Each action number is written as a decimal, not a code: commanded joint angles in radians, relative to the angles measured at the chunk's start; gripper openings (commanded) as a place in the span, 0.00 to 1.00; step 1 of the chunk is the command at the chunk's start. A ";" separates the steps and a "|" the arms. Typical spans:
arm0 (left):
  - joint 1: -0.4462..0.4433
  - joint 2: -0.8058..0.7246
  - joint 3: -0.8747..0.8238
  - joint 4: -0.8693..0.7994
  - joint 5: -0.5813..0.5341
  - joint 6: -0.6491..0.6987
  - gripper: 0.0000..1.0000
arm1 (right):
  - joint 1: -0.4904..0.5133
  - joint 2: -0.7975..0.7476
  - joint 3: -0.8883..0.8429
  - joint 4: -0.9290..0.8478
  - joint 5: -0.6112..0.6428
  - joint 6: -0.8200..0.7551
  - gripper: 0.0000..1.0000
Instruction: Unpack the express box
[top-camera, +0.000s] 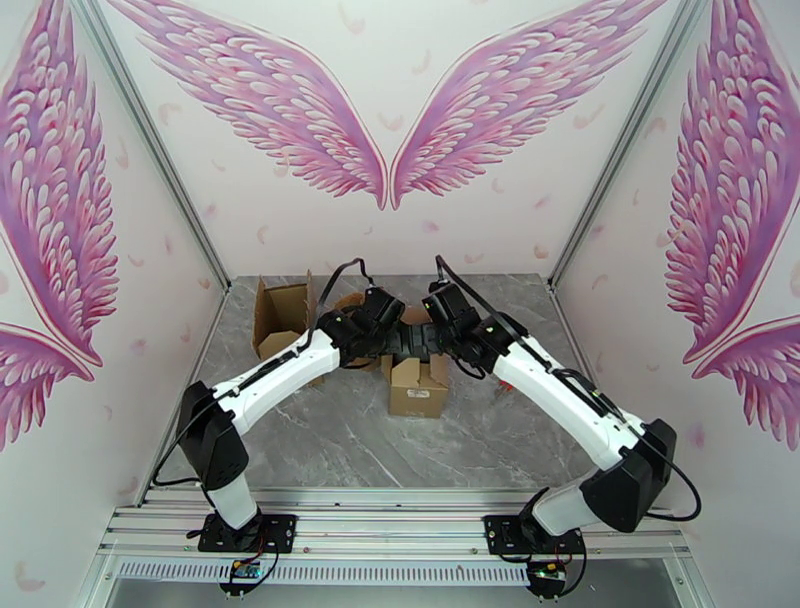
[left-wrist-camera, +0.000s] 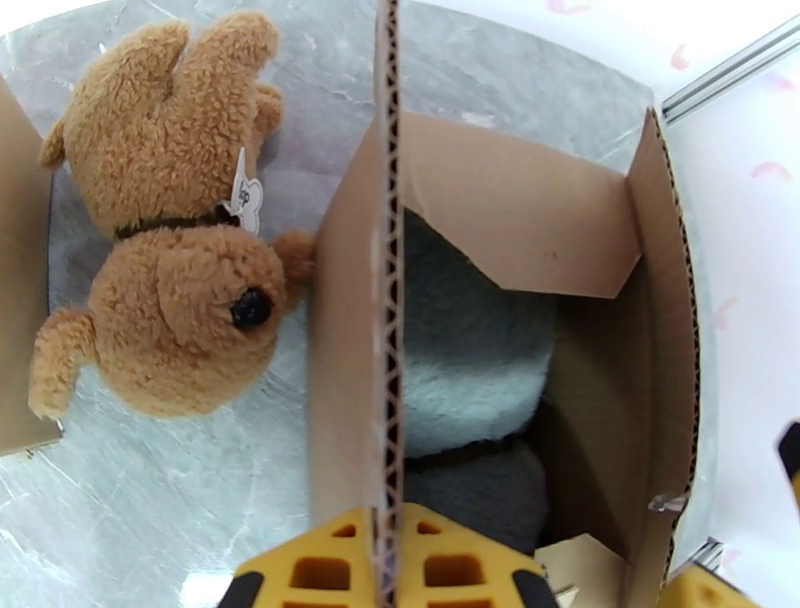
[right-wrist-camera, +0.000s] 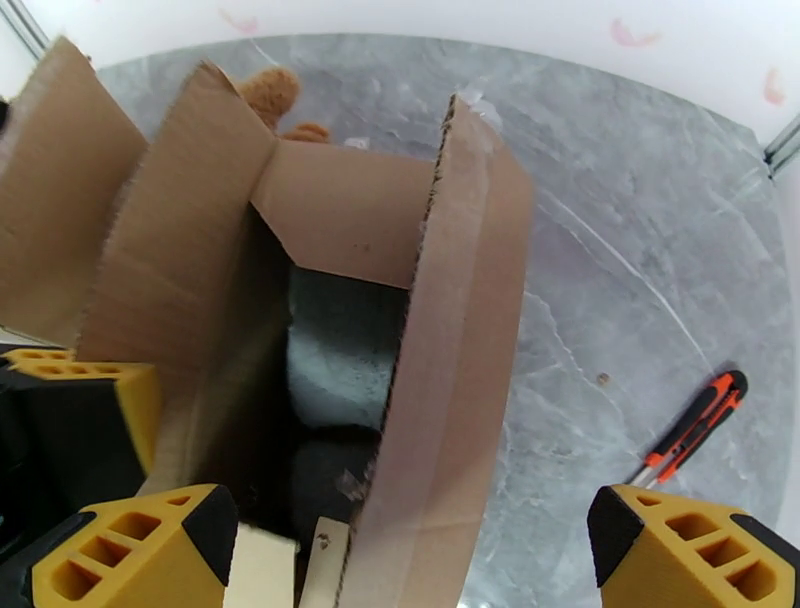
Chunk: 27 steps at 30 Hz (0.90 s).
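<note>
The grey marbled surface (top-camera: 350, 440) carries the express box (top-camera: 417, 385) at its middle, between the two arms. The box stands upright with its flaps raised. A pale label (top-camera: 420, 393) is on its near face, and the print on it is too small to read.

The left tool (left-wrist-camera: 388, 565) is pinched shut on the box's left flap, and the corrugated edge runs up between the yellow fingers (left-wrist-camera: 320, 570). The right tool (right-wrist-camera: 410, 560) stands wide, one finger inside the box and the other outside it, with the taped right flap between them and not gripped.

A grey plush toy (left-wrist-camera: 470, 340) lies down in the open box, partly under a folded inner flap. An orange and black utility knife (right-wrist-camera: 690, 430) lies on the surface to the right of the box, well apart from it.

A brown plush dog (left-wrist-camera: 170, 260) lies on the surface just left of the box, its ear touching the box wall. It wears a dark collar with a white tag (left-wrist-camera: 245, 195) whose marks are too small to make out.

Farther left, a second cardboard box (top-camera: 283, 315) stands open. The far wall (top-camera: 400, 230) bears large pink wings.
</note>
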 joint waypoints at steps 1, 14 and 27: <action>-0.007 -0.081 -0.021 0.089 -0.015 -0.026 0.00 | 0.004 0.022 0.053 -0.114 0.125 -0.004 0.99; 0.002 -0.164 -0.144 0.163 -0.033 -0.030 0.00 | -0.048 -0.018 0.012 -0.155 0.139 -0.071 0.99; 0.007 -0.185 -0.213 0.211 -0.006 -0.029 0.00 | -0.230 -0.164 -0.190 -0.077 -0.064 -0.055 0.99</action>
